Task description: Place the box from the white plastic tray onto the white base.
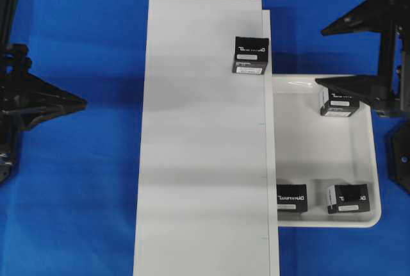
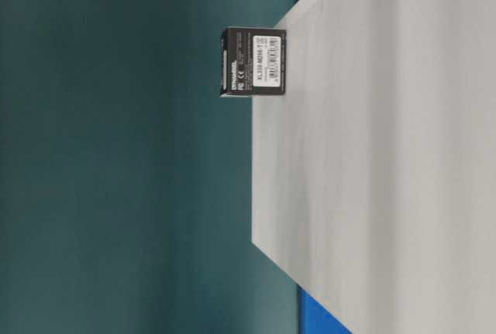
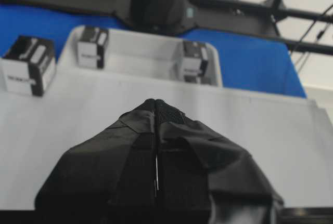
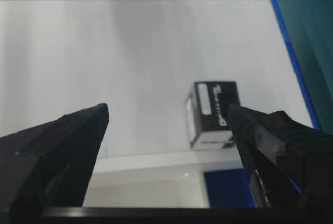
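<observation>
A: Left gripper (image 3: 156, 110) is pinched closed on nothing, white base (image 1: 205, 161) ahead of it; one box (image 1: 250, 55) sits at the base's edge

B: Right gripper (image 1: 333, 58) gapes wide, empty, over the white plastic tray (image 1: 371, 215). The nearest tray box (image 1: 338, 103) lies under its lower finger, which is too high to knock it

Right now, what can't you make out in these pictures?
- Overhead: the right gripper finger covers part of one tray box.
- Overhead: the white base overlaps the white plastic tray and part of a box.
- Table-level: only the box on the base shows; tray out of frame.
- Left wrist: the left gripper blocks the near base.
</observation>
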You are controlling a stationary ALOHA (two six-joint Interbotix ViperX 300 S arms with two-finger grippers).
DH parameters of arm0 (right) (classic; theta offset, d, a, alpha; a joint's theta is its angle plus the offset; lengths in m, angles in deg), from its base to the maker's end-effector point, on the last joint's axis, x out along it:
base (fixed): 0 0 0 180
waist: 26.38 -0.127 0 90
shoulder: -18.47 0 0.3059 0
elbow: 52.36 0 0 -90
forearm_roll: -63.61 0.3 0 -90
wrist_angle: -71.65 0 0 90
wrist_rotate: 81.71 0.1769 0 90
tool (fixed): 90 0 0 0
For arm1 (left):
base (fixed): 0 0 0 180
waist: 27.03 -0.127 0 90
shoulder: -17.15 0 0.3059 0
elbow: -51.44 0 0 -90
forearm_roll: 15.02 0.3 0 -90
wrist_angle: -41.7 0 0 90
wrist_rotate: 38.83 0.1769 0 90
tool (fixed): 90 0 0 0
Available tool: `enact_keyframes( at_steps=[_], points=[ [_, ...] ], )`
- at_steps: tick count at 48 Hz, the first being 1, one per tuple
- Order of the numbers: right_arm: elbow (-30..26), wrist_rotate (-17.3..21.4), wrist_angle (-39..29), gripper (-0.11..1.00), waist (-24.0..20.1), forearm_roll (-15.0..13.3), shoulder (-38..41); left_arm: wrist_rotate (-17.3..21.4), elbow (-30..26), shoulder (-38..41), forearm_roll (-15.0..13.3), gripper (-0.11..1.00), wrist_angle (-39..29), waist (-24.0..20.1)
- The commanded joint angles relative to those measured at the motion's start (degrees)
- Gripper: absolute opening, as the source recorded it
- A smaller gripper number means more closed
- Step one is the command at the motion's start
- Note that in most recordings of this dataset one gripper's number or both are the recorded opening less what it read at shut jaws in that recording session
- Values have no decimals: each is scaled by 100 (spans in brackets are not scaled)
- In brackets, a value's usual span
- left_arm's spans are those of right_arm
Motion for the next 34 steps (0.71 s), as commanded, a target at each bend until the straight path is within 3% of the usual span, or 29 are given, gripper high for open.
enact_keyframes(
  at_steps=[1, 14, 34],
  points=[
    [114, 0, 114, 98, -158, 18, -149, 0, -132, -70, 18, -7, 26, -18],
    [492, 0, 255, 98, -334, 18, -483, -9, -132, -176, 18, -7, 26, -35],
    [668, -9, 1134, 98, -352, 18, -721, -44, -105, -272, 18, -7, 18, -132]
  ],
)
